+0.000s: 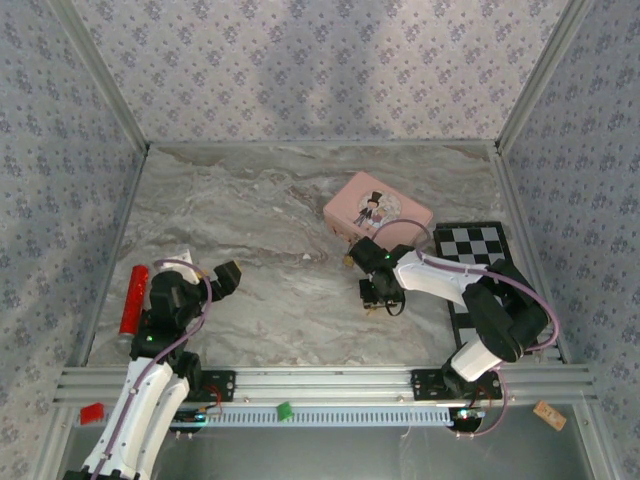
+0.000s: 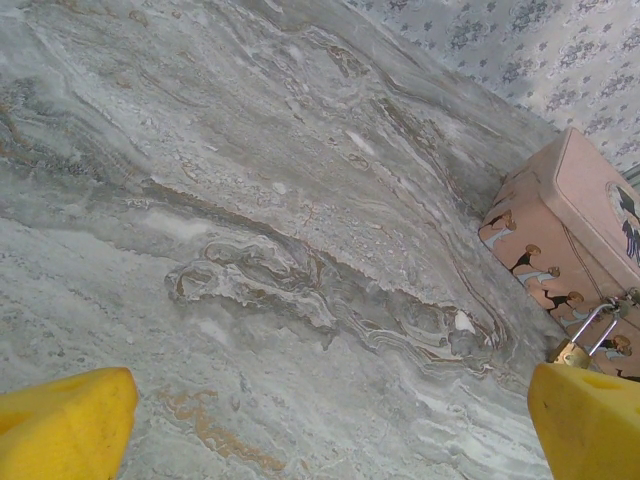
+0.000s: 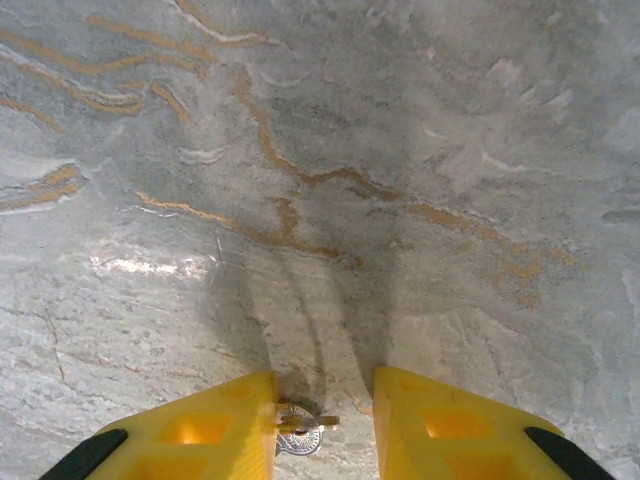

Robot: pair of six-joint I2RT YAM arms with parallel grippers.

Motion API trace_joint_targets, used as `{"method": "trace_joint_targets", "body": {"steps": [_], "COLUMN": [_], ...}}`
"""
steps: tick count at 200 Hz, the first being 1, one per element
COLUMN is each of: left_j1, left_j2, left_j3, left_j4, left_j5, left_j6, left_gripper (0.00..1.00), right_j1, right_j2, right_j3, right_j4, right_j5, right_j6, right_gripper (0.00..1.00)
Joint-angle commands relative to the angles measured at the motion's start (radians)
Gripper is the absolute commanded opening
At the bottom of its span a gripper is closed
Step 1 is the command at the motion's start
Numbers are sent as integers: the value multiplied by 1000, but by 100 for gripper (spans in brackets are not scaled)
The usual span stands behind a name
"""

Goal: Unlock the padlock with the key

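Item: padlock-and-key task, early stage. Padlock [image 2: 573, 350]: small, brass-coloured, hanging at the front of the pink illustrated tin box [image 1: 378, 208], just right of centre on the marble-patterned table [image 1: 250, 220]. Its silver shackle [image 2: 598, 325] appears to be seated in the body, so it is judged locked. Key [image 3: 300, 432]: tiny, with a silver round head and a short shank, lying flat on the table in front of the box and well apart from the padlock. Right gripper [image 3: 325, 388]: pointed down at the table, jaws at a narrow gap on either side of the key. One yellow finger [image 3: 235, 415] looks to be touching the key's head, while the other has bare table showing between it and the key, so no firm grip is evident. Left gripper [image 2: 330, 430]: jaws spread wide with nothing between them, held above bare table at the left, its wrist camera looking toward the box and padlock. Also present: red cylinder [image 1: 134, 298] at the left edge and checkerboard mat [image 1: 478, 255] at the right, neither involved. Done: the right gripper is placed over the key. Outstanding, by judgement: securing and lifting the key, carrying it to the padlock, steadying the lock body, inserting and turning the key, and freeing the shackle.
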Motion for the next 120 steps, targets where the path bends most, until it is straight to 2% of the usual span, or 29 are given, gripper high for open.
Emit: {"method": "trace_joint_targets", "body": {"steps": [1, 120], "left_j1": [-4, -4], "left_j2": [-8, -6], "left_j3": [-8, -10], "left_j4": [30, 30], "left_j5": [-9, -16], "left_j6": [4, 3], "left_gripper": [100, 100], "right_j1": [23, 74], "right_j2": [19, -15], "right_j3": [0, 6], "right_j4": [18, -6], "right_j5": [-45, -40], "right_j6": [7, 55], "right_gripper": [30, 19]}}
